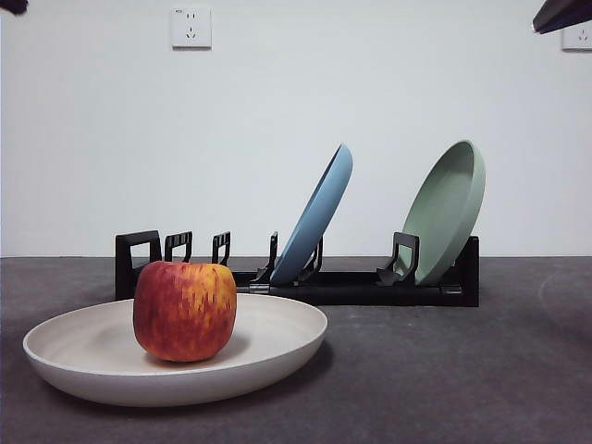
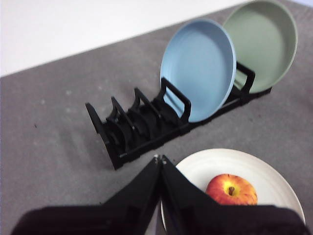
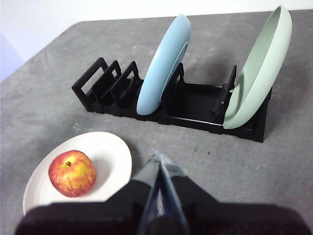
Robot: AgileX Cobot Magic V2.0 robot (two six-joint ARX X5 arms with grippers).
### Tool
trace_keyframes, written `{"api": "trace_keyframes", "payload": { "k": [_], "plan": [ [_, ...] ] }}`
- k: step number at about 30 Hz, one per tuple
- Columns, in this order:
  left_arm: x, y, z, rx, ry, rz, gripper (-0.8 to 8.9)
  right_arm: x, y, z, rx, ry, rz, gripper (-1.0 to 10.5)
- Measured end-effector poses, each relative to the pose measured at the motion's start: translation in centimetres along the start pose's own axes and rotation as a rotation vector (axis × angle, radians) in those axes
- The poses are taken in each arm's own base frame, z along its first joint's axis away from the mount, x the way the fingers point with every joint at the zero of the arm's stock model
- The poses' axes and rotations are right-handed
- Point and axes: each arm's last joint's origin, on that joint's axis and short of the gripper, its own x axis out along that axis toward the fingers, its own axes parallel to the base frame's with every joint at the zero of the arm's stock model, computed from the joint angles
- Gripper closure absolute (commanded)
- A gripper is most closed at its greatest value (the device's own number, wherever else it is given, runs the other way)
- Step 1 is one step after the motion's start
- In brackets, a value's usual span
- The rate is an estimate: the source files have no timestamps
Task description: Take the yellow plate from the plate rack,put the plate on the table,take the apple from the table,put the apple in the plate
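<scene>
The yellow plate (image 1: pixel 277 356) is found flat on the surface (image 1: pixel 462 370), in front of the plate rack (image 1: pixel 370 287) and apart from it. The plate is seen to be large, round and shallow, matte cream with a faint yellow tint and a plain rim. The apple (image 1: pixel 185 310) is seated upright inside the plate, near its middle in the front view. Its skin is noted as red with yellow-orange streaks, its shape blocky and rounded, and its stem hollow is shown from above in the wrist views.

The rack is recorded as long, low and black, with upright prongs. A blue plate (image 1: pixel 319 217) and a green plate (image 1: pixel 449 208) are held in it, both tilted; the remaining slots at the loop end are unoccupied.

The left gripper (image 2: pixel 160 159) is held above the surface near the plate, jaws pressed together on nothing. The right gripper (image 3: pixel 159 155) is likewise raised, jaws closed and holding nothing.
</scene>
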Motion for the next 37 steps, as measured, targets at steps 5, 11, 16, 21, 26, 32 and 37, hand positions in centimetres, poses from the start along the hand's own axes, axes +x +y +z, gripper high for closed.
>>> {"api": "trace_keyframes", "payload": {
  "k": [5, 11, 16, 21, 26, 32, 37],
  "plan": [
    [0.6, 0.0, -0.1, 0.001, 0.028, -0.002, 8.16, 0.0, 0.0, 0.0, 0.017, -0.002, 0.000, 9.5],
    [1.1, -0.1, -0.2, 0.002, 0.049, -0.003, 8.16, 0.0, 0.0, 0.0, 0.021, -0.002, 0.000, 9.5],
    [0.3, 0.2, -0.3, 0.004, 0.037, 0.013, 8.16, 0.0, 0.0, 0.0, 0.024, -0.001, 0.000, 9.5],
    [-1.2, 1.3, 0.4, -0.024, -0.084, 0.099, 8.16, 0.0, 0.0, 0.0, 0.024, -0.001, 0.001, 9.5],
    [-3.0, 2.3, 0.7, -0.043, -0.197, 0.138, 8.16, 0.0, 0.0, 0.0, 0.024, -0.001, 0.000, 9.5],
    [-3.7, 2.8, -0.7, -0.041, -0.277, 0.222, 8.16, 0.0, 0.0, 0.0, 0.024, -0.001, 0.001, 9.5],
    [-2.2, 3.0, -4.0, -0.045, -0.262, 0.259, 8.16, 0.0, 0.0, 0.0, 0.024, -0.001, 0.000, 9.5]
  ]
}}
